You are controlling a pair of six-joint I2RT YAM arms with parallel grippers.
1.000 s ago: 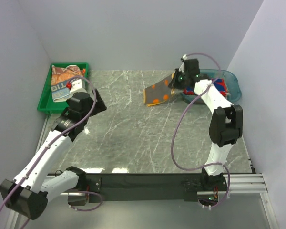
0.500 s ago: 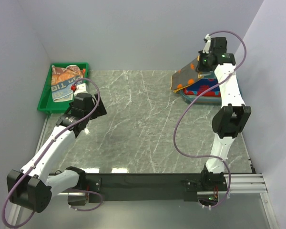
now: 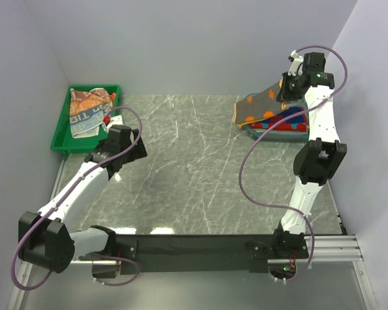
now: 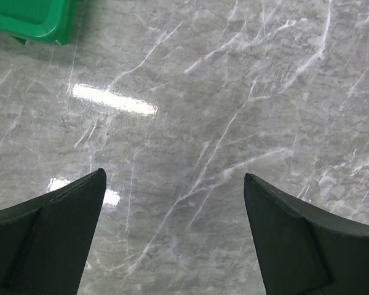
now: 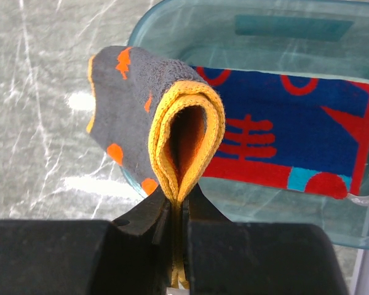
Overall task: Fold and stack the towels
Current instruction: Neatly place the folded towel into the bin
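While the right hand (image 3: 291,90) stays clamped on the grey terry towel with orange spots and a yellow edge (image 3: 262,106), its arm now stands higher and further back than a second ago. Then the towel hung over the open grey marble surface (image 3: 194,168), left of the clear blue plastic tub (image 5: 190,43). Now the towel drapes from the raised hand down across the tub's left rim. In the wrist view the fingers pinch a doubled yellow hem, and the cloth loops away from them, off the surface.

Below it, the blue towel with red shapes (image 5: 283,135) lies flat in the tub.

The left hand (image 4: 173,175) is also in a new place. It is now clear of the green plastic tray (image 3: 59,132) that holds the stack of folded patterned towels (image 3: 84,113), and lower over the surface. Its fingers are spread wide with nothing between them, and only bare marble shows beneath.

For the task, this suggests one towel is in transit and not yet folded. It must still be spread out on the surface, and the free left hand is still far from its corners.
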